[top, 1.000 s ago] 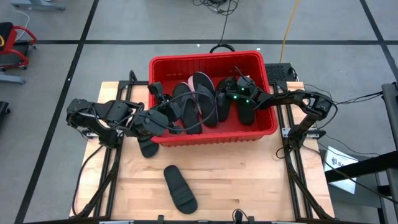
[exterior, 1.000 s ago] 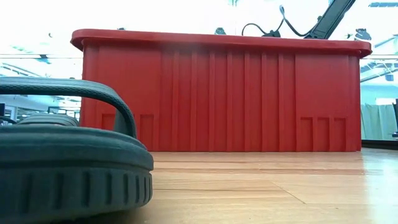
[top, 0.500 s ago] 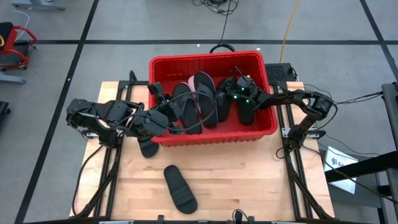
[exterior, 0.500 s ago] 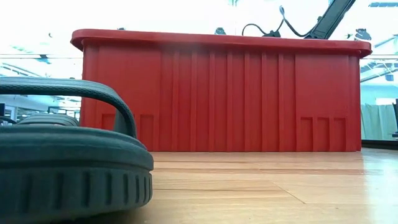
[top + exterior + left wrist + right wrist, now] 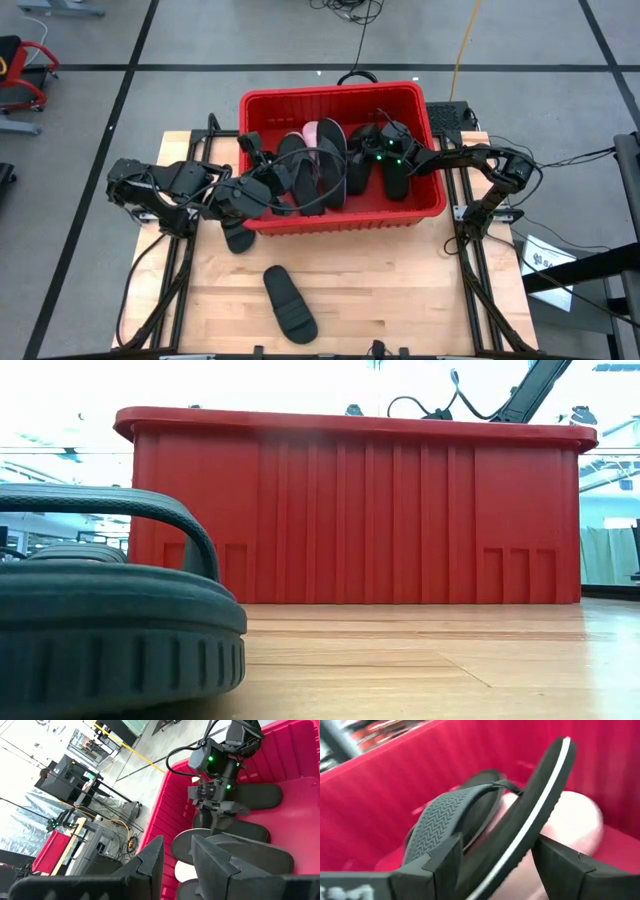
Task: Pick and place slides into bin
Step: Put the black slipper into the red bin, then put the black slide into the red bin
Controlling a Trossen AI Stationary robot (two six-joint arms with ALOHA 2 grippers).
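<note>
Most of the slides (image 5: 325,160) are lying heaped inside the bin (image 5: 415,205), black ones overlapping with a pale pink one (image 5: 312,131) showing among them near the far wall. Directly ahead of the right gripper (image 5: 362,152), a black flip-flop with a white stripe along its sole edge (image 5: 530,815) is standing tilted on its side, its ribbed thong strap (image 5: 445,815) facing the fingers (image 5: 437,857). Those fingers are spreading wide on either side of the sole and are not clamping it, so the flip-flop is released. The pale slide is lying just behind it against the red wall.

The left gripper (image 5: 262,190) is reaching over the bin's near left wall, with its fingers (image 5: 150,860) partly parted. Black slides are lying just ahead of the tips; whether anything is being pinched between them cannot be told. Farther ahead of this gripper, the right arm's wrist with its green lights (image 5: 210,759) is hanging over a black slide (image 5: 257,795) on the bin floor.

Outside the bin, one black slide (image 5: 238,237) is lying on the wooden table (image 5: 400,290) just below the left gripper, beside the bin's near left corner. Another black slide (image 5: 289,302) is lying well apart, toward the table's front edge, and is filling the low view's left foreground.
</note>
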